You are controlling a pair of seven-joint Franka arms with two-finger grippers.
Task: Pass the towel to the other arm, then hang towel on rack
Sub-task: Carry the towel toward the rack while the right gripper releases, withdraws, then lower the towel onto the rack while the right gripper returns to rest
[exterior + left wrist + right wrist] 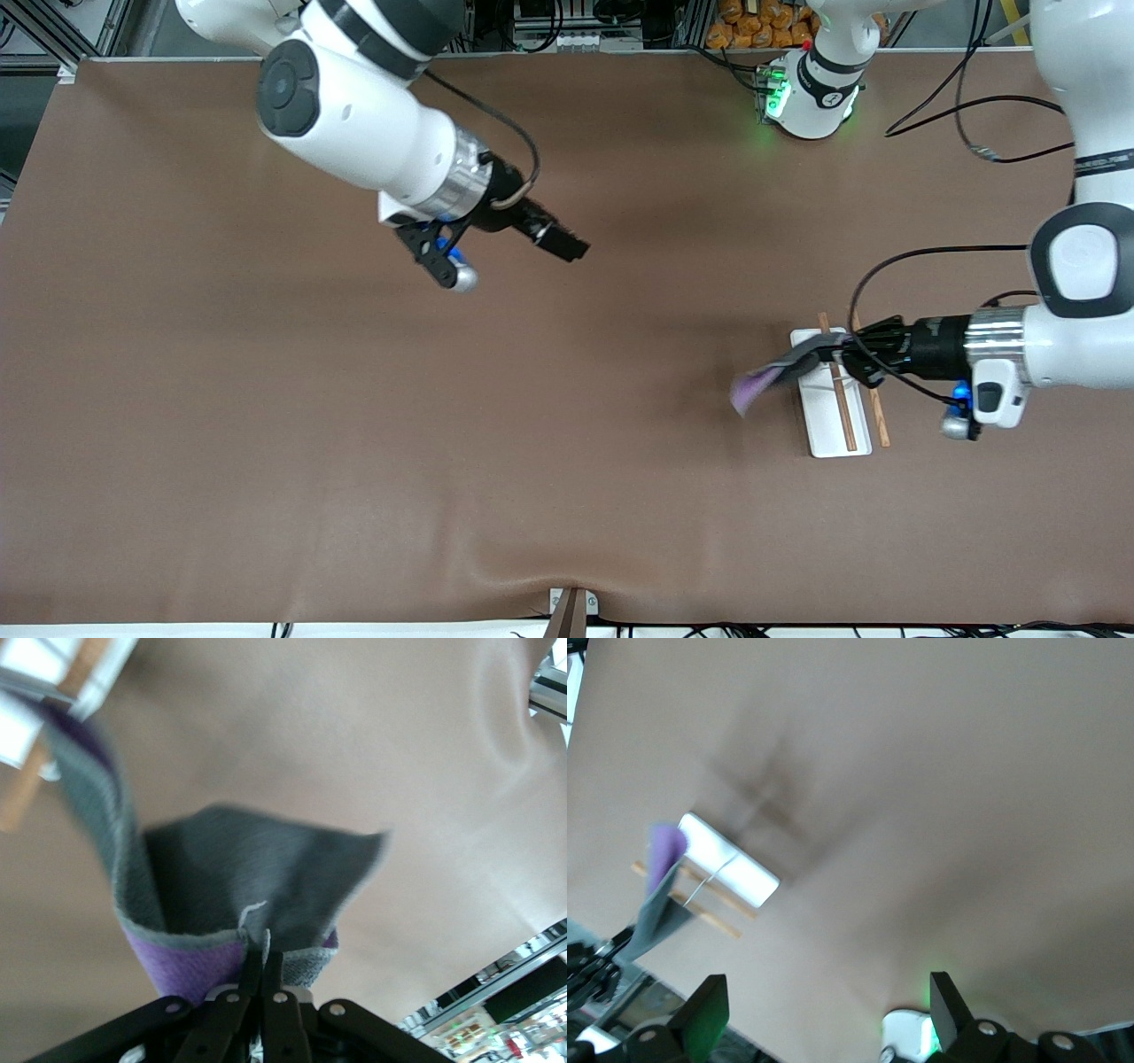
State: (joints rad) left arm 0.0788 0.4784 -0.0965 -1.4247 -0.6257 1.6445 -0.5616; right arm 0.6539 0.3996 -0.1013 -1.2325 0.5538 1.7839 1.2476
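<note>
Here we record the right gripper (pixel 567 245) first: it hangs in the air over bare brown table (pixel 266 443) toward the right arm's end, its fingers (pixel 704 1019) spread wide apart and holding nothing. Next we find the towel (pixel 766 381), dark grey with a purple reverse, suspended over the rack (pixel 828 416); its purple end droops past the white base plate toward the table's middle. We then note the left gripper (pixel 837 350) over the rack's rods, its fingers (pixel 266 979) pressed together and clamped on the towel's edge. The rack stands at the left arm's end of the table.
</note>
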